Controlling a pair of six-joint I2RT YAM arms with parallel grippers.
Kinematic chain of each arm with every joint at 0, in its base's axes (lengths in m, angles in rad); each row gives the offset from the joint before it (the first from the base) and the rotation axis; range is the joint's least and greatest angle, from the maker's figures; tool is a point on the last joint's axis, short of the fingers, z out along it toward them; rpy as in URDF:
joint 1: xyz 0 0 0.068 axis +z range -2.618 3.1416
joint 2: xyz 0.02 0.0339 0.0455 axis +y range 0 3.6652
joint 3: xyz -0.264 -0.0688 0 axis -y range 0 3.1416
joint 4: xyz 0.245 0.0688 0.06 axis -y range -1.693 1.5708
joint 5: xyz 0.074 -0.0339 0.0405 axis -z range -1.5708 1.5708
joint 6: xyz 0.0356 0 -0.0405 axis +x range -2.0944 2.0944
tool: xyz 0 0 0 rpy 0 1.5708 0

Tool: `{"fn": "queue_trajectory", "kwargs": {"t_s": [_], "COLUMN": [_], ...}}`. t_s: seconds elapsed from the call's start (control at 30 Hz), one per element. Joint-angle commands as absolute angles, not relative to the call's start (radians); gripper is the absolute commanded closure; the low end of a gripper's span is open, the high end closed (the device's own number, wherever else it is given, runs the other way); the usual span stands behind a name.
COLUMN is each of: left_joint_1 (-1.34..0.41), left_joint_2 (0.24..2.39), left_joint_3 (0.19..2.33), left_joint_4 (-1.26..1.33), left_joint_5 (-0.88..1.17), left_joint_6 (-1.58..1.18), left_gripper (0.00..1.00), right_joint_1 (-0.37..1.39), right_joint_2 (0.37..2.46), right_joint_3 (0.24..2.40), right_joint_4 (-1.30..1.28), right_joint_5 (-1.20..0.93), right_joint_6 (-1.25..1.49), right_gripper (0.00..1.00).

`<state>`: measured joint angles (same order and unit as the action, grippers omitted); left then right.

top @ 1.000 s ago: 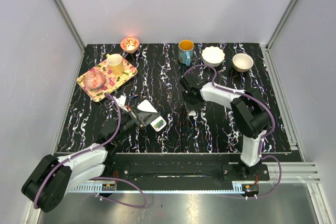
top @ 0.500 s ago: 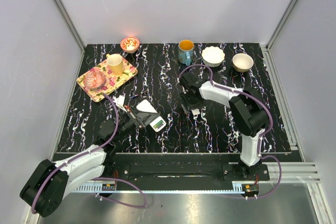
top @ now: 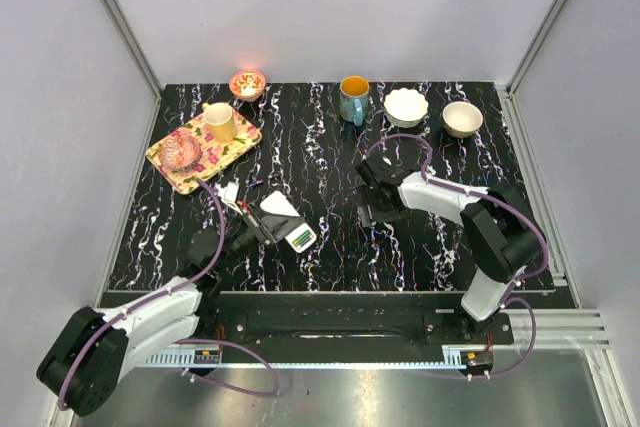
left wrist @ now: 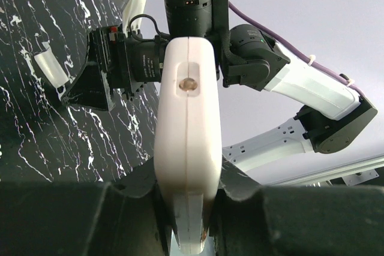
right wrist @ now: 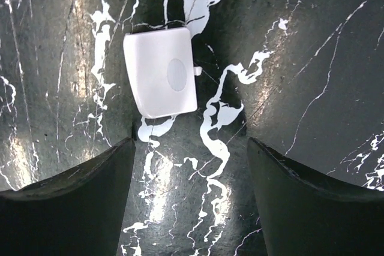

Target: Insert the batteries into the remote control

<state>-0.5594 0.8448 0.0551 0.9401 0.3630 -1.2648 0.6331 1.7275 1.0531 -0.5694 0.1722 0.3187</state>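
Remote point(left wrist: 187, 136): left of centre on the near half of the table point(right wrist: 312, 58), lifted off the surface and seen edge-on from the left wrist.
Left gripper point(left wrist: 187, 205): clamped narrow on the remote, one finger on each flat face.
Cover point(right wrist: 161, 73): a small white plate with a side tab. It lies flat on the table right of centre, apart from the remote. Judged to be the lid of the battery compartment.
Right gripper point(right wrist: 191, 148): fingers spread wide and holding nothing. It hovers over the cover, which sits just beyond the fingertips without touching them.
Batteries: not clearly visible in any view. A greenish patch point(top: 302, 238) shows at the remote's near-right end from above, too small to tell whether it is cells seated in the compartment.
Done, as judged: the remote is picked up and the cover is off and set down.
Left, as judged: confirm both cells are seated, or seat them. Then pick up the cover, carry it left to the remote and fit it over the compartment.
Progress: past halfway if the patch is indeed the batteries, otherwise early.
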Motion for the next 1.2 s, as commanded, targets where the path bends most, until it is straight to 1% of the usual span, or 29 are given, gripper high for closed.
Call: {"fn": "queue_trajectory", "kwargs": {"t_s": [0.0,0.27,0.57,0.93,1.17], "left_joint_1": [-0.569,-0.587,-0.589,-0.592,-0.591], "left_joint_2": [0.834,0.848,0.87,0.928,0.942], "left_joint_3": [0.041,0.054,0.055,0.055,0.066], "left_joint_4": [0.968,0.962,0.963,1.002,0.979], "left_joint_5": [0.357,0.344,0.336,0.336,0.333], "left_joint_6": [-1.253,-1.244,-1.239,-1.244,-1.233], "left_gripper": [1.0,1.0,1.0,1.0,1.0], "right_joint_1": [0.635,0.634,0.583,0.496,0.454], "right_joint_2": [1.706,1.776,1.793,1.805,1.882], "right_joint_3": [1.055,1.089,1.104,1.111,1.18], "right_joint_4": [-0.554,-0.594,-0.581,-0.545,-0.508], "right_joint_5": [0.242,0.327,0.344,0.305,0.249], "right_joint_6": [0.405,0.434,0.469,0.46,0.451], "right_gripper": [0.2,0.2,0.2,0.2,0.2]}}
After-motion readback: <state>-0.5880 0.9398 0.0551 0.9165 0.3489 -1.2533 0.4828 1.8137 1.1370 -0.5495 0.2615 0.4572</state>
